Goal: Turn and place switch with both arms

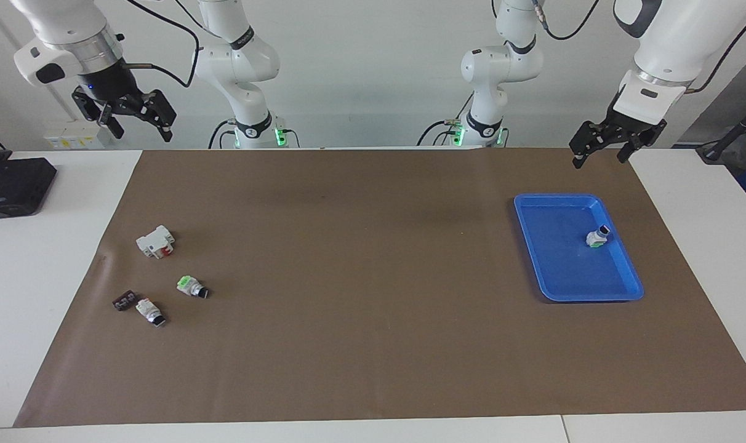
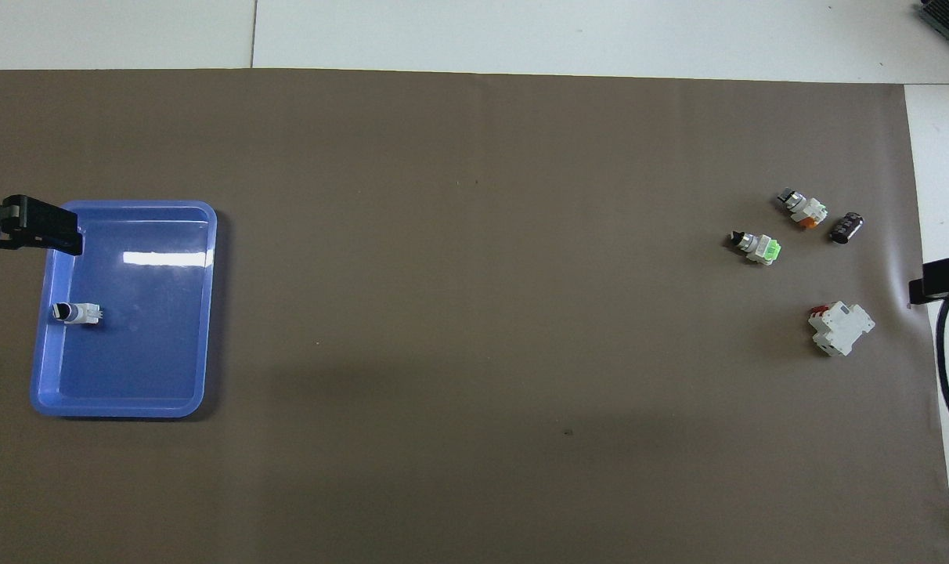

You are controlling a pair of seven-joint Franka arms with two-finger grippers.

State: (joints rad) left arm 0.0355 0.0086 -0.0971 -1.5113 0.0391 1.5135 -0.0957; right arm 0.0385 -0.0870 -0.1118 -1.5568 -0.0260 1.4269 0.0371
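Brown paper (image 1: 373, 289) covered the white bench (image 1: 40, 258). Left tool (image 1: 607, 147) hung raised over the bench edge just short of the blue tray (image 1: 557, 289), fingers spread wide, holding nothing. One small white switch (image 1: 597, 237) lay inside that tray, below the left tool. Right tool (image 1: 136, 117) hung raised at the other end, also wide and holding nothing. Well below it on the paper lay the green-ended switch (image 1: 191, 287), with a red-marked switch (image 1: 149, 311), a small dark part (image 1: 124, 301) and a blocky white part (image 1: 156, 241) nearby.
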